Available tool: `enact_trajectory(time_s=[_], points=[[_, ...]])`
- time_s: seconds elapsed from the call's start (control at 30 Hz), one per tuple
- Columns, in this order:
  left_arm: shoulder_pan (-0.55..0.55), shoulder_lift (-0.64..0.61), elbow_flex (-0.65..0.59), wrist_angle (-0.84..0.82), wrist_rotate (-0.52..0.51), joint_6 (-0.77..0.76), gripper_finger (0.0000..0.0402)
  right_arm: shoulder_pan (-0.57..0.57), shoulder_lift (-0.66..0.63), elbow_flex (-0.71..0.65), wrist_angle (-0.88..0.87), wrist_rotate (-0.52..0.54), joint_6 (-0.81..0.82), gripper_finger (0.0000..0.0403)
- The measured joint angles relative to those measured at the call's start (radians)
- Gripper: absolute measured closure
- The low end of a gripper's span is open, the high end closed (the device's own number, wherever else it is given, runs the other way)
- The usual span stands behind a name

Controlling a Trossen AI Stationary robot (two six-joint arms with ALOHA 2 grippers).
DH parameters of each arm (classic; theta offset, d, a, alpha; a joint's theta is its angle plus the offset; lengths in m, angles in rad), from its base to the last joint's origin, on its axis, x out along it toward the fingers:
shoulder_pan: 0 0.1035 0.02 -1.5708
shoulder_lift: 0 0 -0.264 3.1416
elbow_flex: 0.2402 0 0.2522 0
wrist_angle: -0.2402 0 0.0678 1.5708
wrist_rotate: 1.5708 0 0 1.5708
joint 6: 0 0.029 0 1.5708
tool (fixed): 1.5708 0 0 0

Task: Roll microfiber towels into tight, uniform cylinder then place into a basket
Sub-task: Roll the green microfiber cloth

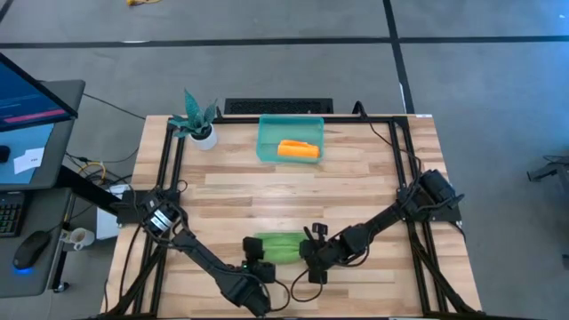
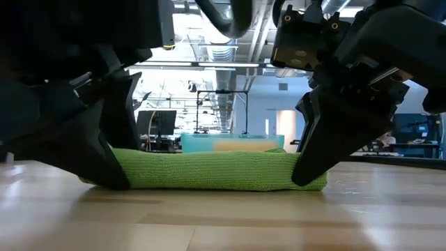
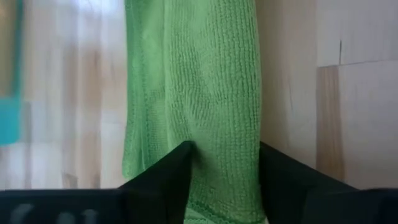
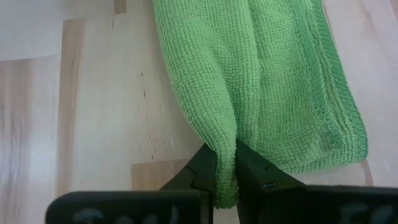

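The lime green towel (image 1: 279, 246) lies rolled into a long bundle on the table near its front edge, lengthwise left to right (image 2: 209, 171). My left gripper (image 1: 261, 265) is at the roll's left end, its fingers around the roll (image 3: 224, 155). At the right end, my right gripper (image 1: 313, 255) is shut on a fold of the towel (image 4: 227, 168). The orange-yellow towel (image 1: 298, 149) lies rolled inside the teal basket (image 1: 267, 133) at the table's far middle. My left gripper has the thick part of the roll near its left end (image 3: 224, 134) between its two fingers (image 3: 174, 171), which lie across the roll and slant down from the near side. The roll rests on the table. A flatter layer (image 3: 146, 124) spreads out beside one finger. My right gripper pinches a narrow raised fold at the towel's right end (image 4: 225, 149) between its two fingers (image 4: 202, 165), slanting down from the near right. The cloth gathers into the fingers. The towel's right end (image 2: 310, 178) stays low on the table.
A small white pot with a teal plant (image 1: 199, 123) stands at the far left of the table. A black frame (image 1: 164, 169) runs along the table's left and right sides. Bare wood (image 1: 293, 196) lies between the roll and the basket.
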Motion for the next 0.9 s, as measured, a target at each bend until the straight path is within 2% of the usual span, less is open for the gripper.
enact_trajectory(time_s=[0.2,0.3,0.47,0.7,0.9], points=[[0.009,-0.005,-0.004,-0.010,0.051,0.133,0.0342,0.000,-0.013,0.002,-0.001,-0.106,0.000,0.0351],[0.020,-0.031,-0.009,-0.012,0.109,0.157,0.0389,-0.002,-0.013,0.002,0.007,-0.172,0.001,0.0351],[0.023,-0.093,-0.010,0.040,0.236,0.162,0.0387,-0.005,-0.013,0.004,0.036,-0.326,0.026,0.0351],[0.064,-0.111,-0.008,0.199,0.565,0.176,0.0397,-0.019,-0.006,-0.001,0.131,-0.624,0.072,0.0351],[0.108,-0.113,-0.008,0.206,0.672,0.048,0.0388,-0.059,-0.006,0.000,0.132,-0.747,0.234,0.0352]])
